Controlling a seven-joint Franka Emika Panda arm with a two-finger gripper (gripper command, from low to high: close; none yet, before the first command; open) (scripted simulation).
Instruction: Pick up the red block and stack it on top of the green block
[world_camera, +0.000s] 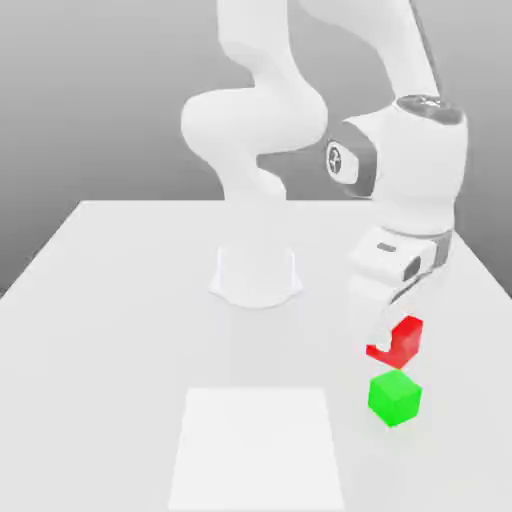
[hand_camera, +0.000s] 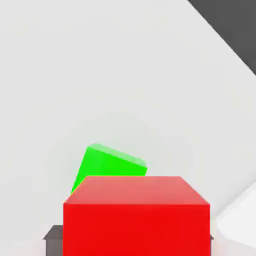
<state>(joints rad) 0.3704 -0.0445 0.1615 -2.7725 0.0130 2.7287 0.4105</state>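
Note:
The red block (world_camera: 404, 338) sits between the fingers of my gripper (world_camera: 392, 338), which is shut on it. A white finger (world_camera: 385, 322) covers part of its side. The green block (world_camera: 395, 398) rests on the white table (world_camera: 120, 300), just in front of the red block toward the near edge, at the exterior view's right. In the hand view the red block (hand_camera: 136, 215) is close up, with a dark fingertip (hand_camera: 52, 233) at its side. The green block (hand_camera: 111, 164) lies on the table just past it, turned slightly relative to the red one.
My arm's round base (world_camera: 255, 275) stands at the table's middle. A lighter square patch (world_camera: 258, 450) lies on the near part of the table, to the exterior view's left of the green block. In the hand view the table's edge (hand_camera: 220, 35) runs diagonally.

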